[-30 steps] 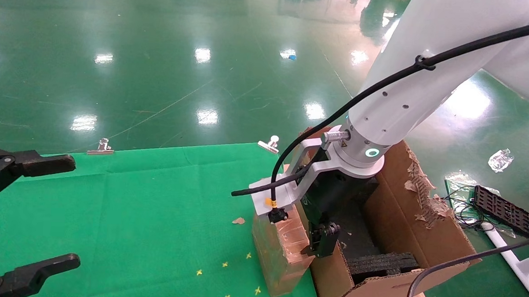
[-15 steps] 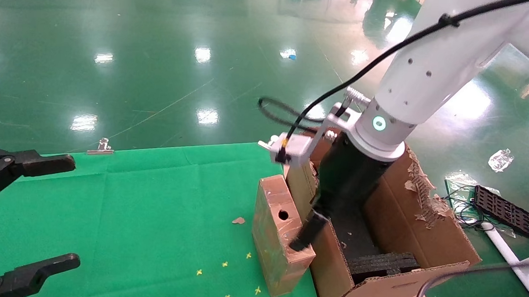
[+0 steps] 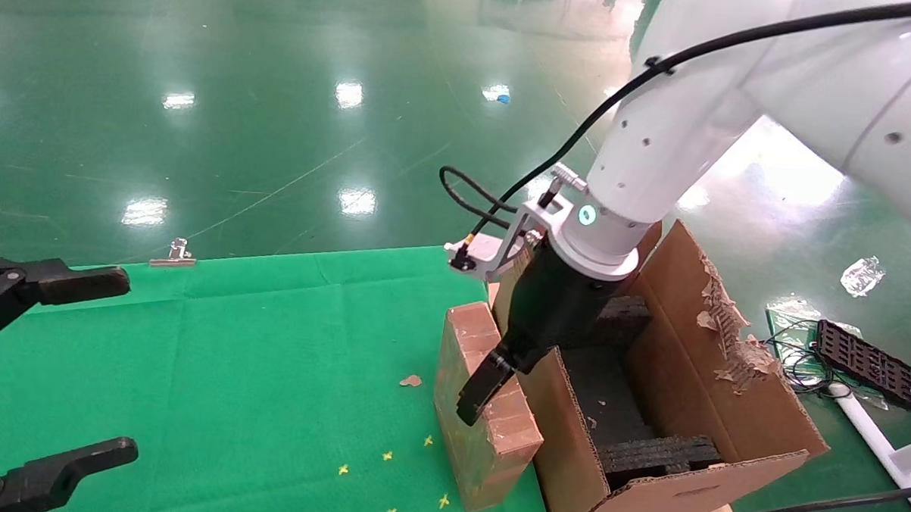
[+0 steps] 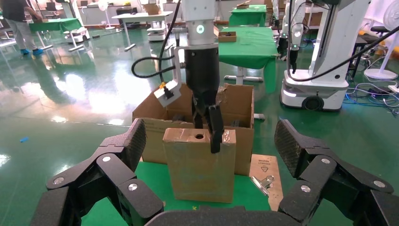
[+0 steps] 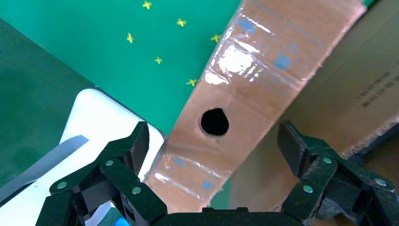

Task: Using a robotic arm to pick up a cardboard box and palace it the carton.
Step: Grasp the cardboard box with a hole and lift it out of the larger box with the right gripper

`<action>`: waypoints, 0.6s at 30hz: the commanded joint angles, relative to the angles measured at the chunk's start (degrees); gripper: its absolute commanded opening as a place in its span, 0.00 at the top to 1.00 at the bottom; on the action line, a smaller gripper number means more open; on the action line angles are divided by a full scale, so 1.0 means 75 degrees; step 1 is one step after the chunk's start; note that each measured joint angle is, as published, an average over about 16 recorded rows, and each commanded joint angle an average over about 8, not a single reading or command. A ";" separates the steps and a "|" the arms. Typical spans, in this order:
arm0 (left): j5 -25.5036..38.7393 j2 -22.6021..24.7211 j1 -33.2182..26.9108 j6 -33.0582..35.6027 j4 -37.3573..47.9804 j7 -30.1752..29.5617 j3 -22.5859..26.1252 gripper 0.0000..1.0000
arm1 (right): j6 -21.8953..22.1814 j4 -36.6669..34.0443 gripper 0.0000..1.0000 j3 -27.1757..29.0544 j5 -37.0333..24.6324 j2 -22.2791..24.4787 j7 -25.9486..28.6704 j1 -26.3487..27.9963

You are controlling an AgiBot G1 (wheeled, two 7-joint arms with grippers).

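Fingers of the right black tool (image 3: 489, 382) are spread wide above the small brown taped cardboard box (image 3: 480, 416), which stands upright on the green tabletop (image 3: 232, 369), close beside the big brown carton (image 3: 730, 417). The left tool (image 3: 34, 378) is held open, far off.

Cardboard box (image 3: 484, 416) stands upright at the right edge of the green table (image 3: 232, 369), close to the carton (image 3: 692, 416) wall, with a narrow gap on that side. Right gripper (image 3: 489, 382) spread wide above the box top, fingers (image 5: 120, 165) straddling it. Box's left face is free, open cloth beside it. Carton interior partly filled with black foam (image 3: 657, 452); its middle is open. Left gripper (image 3: 42, 370) at the table's left edge, well apart.
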 commanded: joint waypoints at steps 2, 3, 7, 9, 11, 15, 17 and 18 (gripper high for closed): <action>-0.0001 -0.0001 0.0000 -0.0001 0.0000 0.0001 0.0002 0.00 | 0.0053 -0.0208 0.42 -0.0044 -0.0014 -0.0181 0.0018 -0.0115; -0.0001 -0.0001 0.0000 -0.0001 0.0000 0.0001 0.0002 0.04 | 0.0060 -0.0237 0.55 -0.0055 -0.0029 -0.0218 0.0009 -0.0128; -0.0003 -0.0002 -0.0001 -0.0002 0.0000 0.0002 0.0004 0.40 | 0.0065 -0.0308 0.96 -0.0104 -0.0089 -0.0326 0.0004 -0.0158; -0.0004 -0.0002 -0.0001 -0.0002 0.0000 0.0003 0.0005 0.65 | 0.0062 -0.0323 1.00 -0.0128 -0.0116 -0.0355 0.0016 -0.0161; -0.0004 -0.0003 -0.0001 -0.0003 0.0000 0.0003 0.0006 0.87 | 0.0059 -0.0325 1.00 -0.0151 -0.0142 -0.0373 0.0032 -0.0160; -0.0006 -0.0003 -0.0002 -0.0004 0.0000 0.0004 0.0008 1.00 | 0.0059 -0.0297 1.00 -0.0200 -0.0193 -0.0386 0.0070 -0.0169; -0.0006 -0.0004 -0.0002 -0.0004 0.0000 0.0005 0.0009 1.00 | 0.0060 -0.0268 1.00 -0.0227 -0.0220 -0.0389 0.0089 -0.0181; -0.0007 -0.0004 -0.0002 -0.0004 0.0000 0.0005 0.0010 1.00 | 0.0060 -0.0252 1.00 -0.0242 -0.0234 -0.0391 0.0098 -0.0188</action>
